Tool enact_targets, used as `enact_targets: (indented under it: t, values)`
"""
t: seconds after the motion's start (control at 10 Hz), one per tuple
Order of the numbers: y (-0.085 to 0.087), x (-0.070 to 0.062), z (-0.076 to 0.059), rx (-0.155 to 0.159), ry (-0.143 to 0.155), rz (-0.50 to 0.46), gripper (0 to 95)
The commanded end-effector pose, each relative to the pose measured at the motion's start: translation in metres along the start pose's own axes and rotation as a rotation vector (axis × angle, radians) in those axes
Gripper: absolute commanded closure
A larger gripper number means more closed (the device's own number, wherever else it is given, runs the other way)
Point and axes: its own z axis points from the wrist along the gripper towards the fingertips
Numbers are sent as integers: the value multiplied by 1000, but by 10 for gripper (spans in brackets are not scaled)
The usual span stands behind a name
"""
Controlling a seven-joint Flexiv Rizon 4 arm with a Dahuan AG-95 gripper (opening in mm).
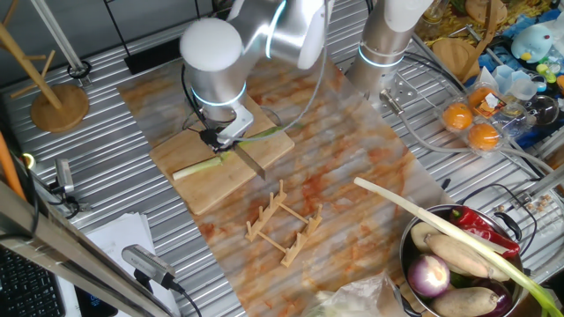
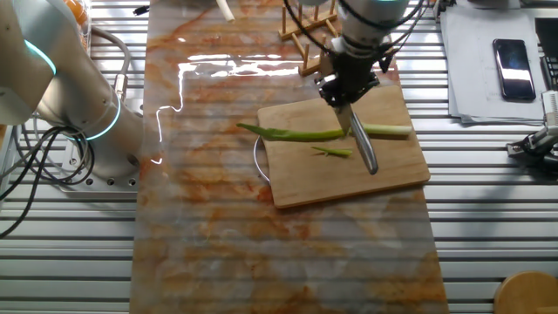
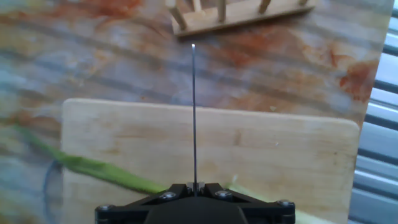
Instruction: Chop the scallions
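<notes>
This is a robotics lab bench dressed as a kitchen. A ribbed metal table (image 1: 115, 114) carries loose cables (image 2: 35, 166) and a second arm's base (image 1: 388, 44), while a wooden cutting board (image 2: 349, 174) lies below the fingers and a bowl of vegetables (image 1: 458, 264) stands well off

Scallions (image 2: 305, 134): slim stalk flat across board, pale root end w/ green tips overhanging edge.

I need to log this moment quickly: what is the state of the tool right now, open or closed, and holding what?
Tool: closed on a knife, with the blade down across the scallion on the cutting board.
</notes>
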Motion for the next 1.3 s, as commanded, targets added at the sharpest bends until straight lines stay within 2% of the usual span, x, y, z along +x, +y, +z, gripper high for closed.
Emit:
enact_targets:
  t: [0.1, 0.6, 0.9, 1.1, 1.3]
  values:
    - [-3, -2, 5, 8, -15, 7, 950]
    - [-6, -6, 9, 16, -2, 4, 950]
    - [-7, -5, 11, 38, 11, 33, 950]
    - [-12, -3, 15, 45, 13, 28, 950]
    - [-21, -3, 13, 40, 13, 32, 950]
